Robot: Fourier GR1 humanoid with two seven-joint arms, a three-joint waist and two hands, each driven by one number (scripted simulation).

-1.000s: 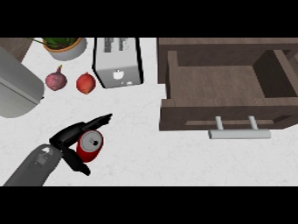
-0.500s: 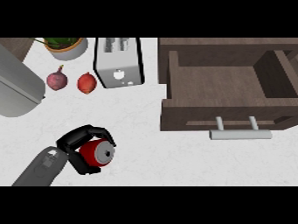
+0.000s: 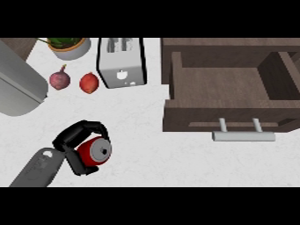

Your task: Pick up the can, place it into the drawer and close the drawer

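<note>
- My left hand [image 3: 74,145], near left on the counter, curls around the red can [image 3: 95,150].
- Pickup step: next I lift it right, over the open drawer [image 3: 233,88].

Bare counter [image 3: 145,132] lay between my left hand [image 3: 81,143] and the drawer [image 3: 233,88], which stood open above. Its front wall and handle [image 3: 243,135] faced me. The toaster [image 3: 121,63] and two fruits [image 3: 74,81] stood well apart, up left.
</note>
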